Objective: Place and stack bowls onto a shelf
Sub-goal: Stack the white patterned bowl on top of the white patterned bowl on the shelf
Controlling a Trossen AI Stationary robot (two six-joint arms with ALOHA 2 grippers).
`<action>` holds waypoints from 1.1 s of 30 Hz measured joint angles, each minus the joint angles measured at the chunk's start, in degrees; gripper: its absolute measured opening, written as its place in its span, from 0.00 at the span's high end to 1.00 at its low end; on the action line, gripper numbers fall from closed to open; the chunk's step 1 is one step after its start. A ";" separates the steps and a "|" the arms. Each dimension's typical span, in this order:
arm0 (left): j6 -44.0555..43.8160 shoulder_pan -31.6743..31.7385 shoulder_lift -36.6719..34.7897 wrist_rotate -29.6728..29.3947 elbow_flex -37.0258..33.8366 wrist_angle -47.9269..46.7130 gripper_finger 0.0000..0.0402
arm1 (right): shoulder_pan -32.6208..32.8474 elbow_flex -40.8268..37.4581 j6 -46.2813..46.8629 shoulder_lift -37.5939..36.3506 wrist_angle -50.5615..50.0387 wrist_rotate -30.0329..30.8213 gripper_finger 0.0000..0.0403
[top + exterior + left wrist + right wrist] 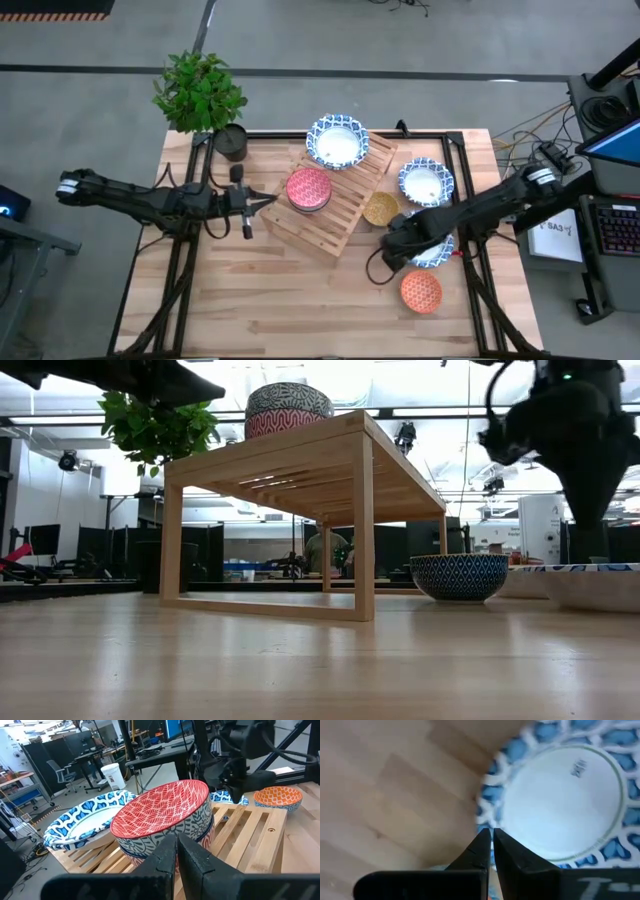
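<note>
The shelf (pixel 330 205) held a white bowl (pixel 337 142) & a red bowl (pixel 308 187). More bowls were left on the surface (pixel 270 300): a 2nd white bowl (pixel 426 182), a yellow bowl (pixel 381 209), an orange bowl (pixel 421 291).

The right gripper (pixel 490 836) was shut on nothing, above the rim of a 3rd white bowl (pixel 560 805). The left gripper (pixel 176 851) was shut on nothing, near the red bowl.

The bowls were likely hard, smooth, easy to chip. A rim pinch seemed best.

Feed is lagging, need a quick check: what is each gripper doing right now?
Left gripper: shut, empty, facing the red patterned bowl on the slatted wooden shelf.
Right gripper: shut, empty, over the blue-rimmed white bowl.
</note>
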 joint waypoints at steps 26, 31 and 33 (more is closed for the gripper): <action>0.22 0.00 0.93 -0.02 0.00 0.46 1.00 | -2.03 3.15 -4.90 13.71 -4.79 0.26 0.58; 0.23 0.00 0.93 -0.02 0.00 0.46 1.00 | -2.01 3.03 -4.92 13.67 -4.26 0.22 0.72; 0.24 0.00 0.93 -0.02 0.00 0.58 1.00 | -2.01 3.10 -5.32 13.67 -4.17 0.16 0.80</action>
